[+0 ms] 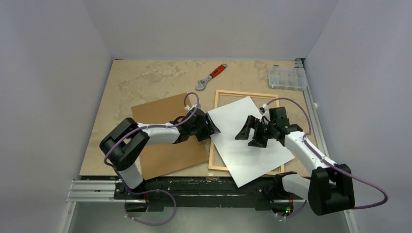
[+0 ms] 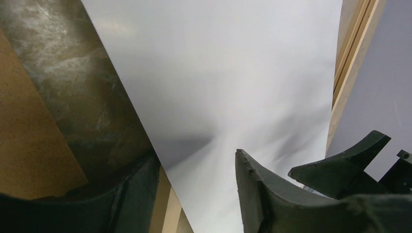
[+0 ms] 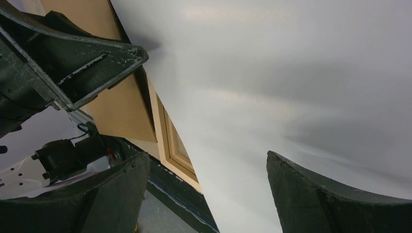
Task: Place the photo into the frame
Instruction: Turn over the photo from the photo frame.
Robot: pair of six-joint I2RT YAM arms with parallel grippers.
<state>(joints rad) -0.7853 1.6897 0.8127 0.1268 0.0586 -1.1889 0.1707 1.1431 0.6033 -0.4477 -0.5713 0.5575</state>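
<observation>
The photo (image 1: 248, 141) lies white back up, skewed across the light wooden frame (image 1: 245, 92), its near corner overhanging the frame's front rail. My left gripper (image 1: 212, 127) is at the photo's left corner, and its jaws stand apart on either side of the photo's edge. In the left wrist view the photo (image 2: 218, 73) fills the middle, the left gripper (image 2: 194, 154) shows a clear gap, and the frame (image 2: 350, 58) runs along the right. My right gripper (image 1: 248, 136) hovers open over the photo's middle. The right wrist view shows the right gripper (image 3: 206, 154), the photo (image 3: 291, 73) and a frame rail (image 3: 170, 141).
A brown backing board (image 1: 165, 145) lies left of the frame, under the left arm. A wrench with an orange handle (image 1: 210, 77) rests at the back. A clear plastic parts box (image 1: 286, 76) stands in the back right corner. Walls close in the table.
</observation>
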